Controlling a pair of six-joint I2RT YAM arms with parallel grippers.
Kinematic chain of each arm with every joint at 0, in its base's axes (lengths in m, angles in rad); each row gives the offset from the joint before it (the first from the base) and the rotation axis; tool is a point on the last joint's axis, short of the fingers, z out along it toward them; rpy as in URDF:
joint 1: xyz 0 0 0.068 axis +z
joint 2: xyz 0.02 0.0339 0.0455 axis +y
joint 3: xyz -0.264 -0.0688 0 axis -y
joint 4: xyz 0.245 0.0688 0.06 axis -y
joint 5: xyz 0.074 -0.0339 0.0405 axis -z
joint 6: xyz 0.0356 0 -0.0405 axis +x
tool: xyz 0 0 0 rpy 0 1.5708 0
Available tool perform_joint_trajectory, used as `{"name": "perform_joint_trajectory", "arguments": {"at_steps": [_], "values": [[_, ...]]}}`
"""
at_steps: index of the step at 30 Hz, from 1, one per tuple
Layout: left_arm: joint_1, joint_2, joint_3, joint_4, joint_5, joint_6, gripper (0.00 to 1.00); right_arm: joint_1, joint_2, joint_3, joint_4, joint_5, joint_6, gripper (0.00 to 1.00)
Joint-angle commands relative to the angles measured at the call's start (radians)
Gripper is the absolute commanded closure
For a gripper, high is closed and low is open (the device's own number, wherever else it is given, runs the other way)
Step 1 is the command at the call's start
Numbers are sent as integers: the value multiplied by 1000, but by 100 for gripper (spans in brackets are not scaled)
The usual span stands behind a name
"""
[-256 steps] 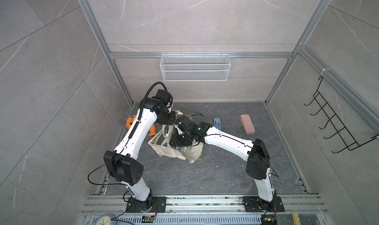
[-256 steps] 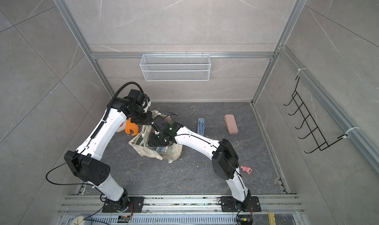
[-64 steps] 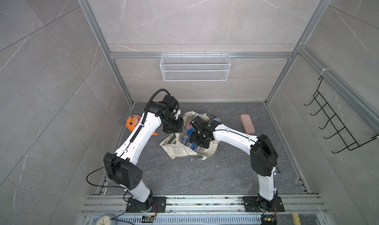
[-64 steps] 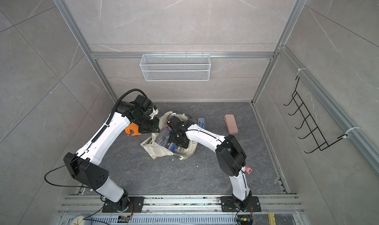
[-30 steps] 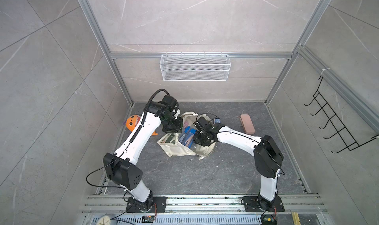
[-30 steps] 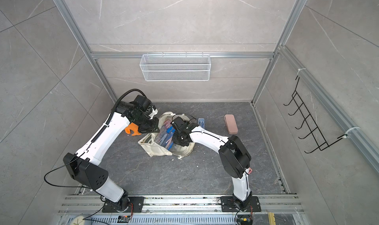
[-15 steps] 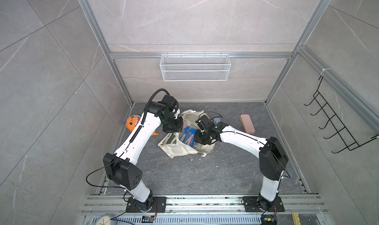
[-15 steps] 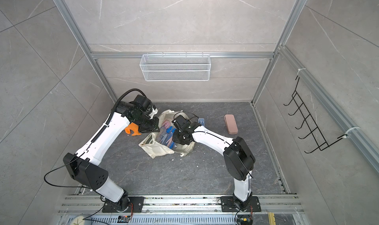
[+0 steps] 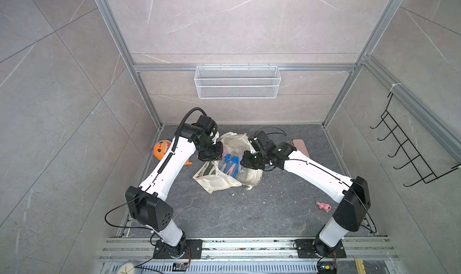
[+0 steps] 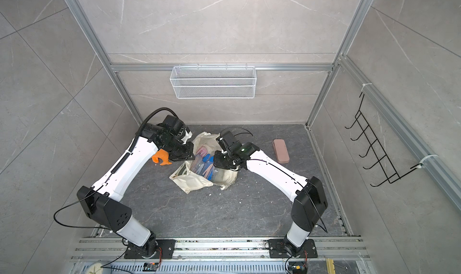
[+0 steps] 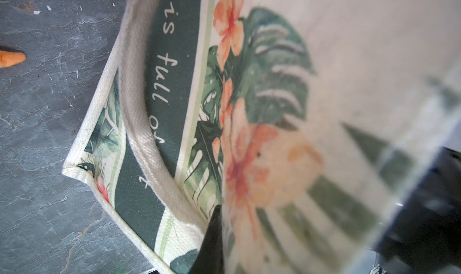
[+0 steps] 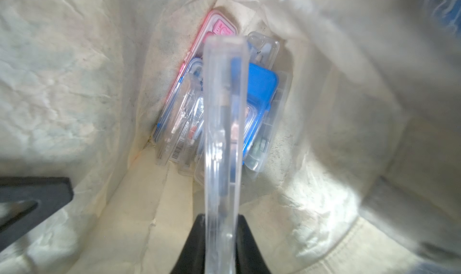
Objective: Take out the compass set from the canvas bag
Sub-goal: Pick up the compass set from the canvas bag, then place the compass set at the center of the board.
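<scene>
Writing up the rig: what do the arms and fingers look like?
Left arm and right arm: white rounded links, black joints and bases. A ribbed black hose runs along the left; thin black cable on the right. Fingers are black, tapered.

cream canvas bag [image 9: 219, 183], mouth open; clear compass set [image 12: 223, 135] inside

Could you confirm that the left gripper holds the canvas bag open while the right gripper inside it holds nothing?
Not quite: the right gripper is shut on a clear plastic case, as the right wrist view shows. The left gripper does hold the canvas bag.
</scene>
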Motion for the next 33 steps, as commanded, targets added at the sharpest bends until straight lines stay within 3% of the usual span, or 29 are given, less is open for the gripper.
{"name": "perform_joint_trajectory", "arguments": {"at_steps": [1,12,17,24,33], "values": [[-2,4,25,42,49,-6,100,-44,-63,55,-84,-32,-111,91],[-2,9,16,78,56,1,100,-275,-179,40,-192,-60,-237,91],[-3,13,22,81,60,11,100,-394,-146,61,-265,-24,-296,91],[-3,22,32,70,73,33,100,-456,14,86,-313,127,-366,90],[-1,11,23,67,81,43,100,-457,342,255,-388,296,-397,90]]}}
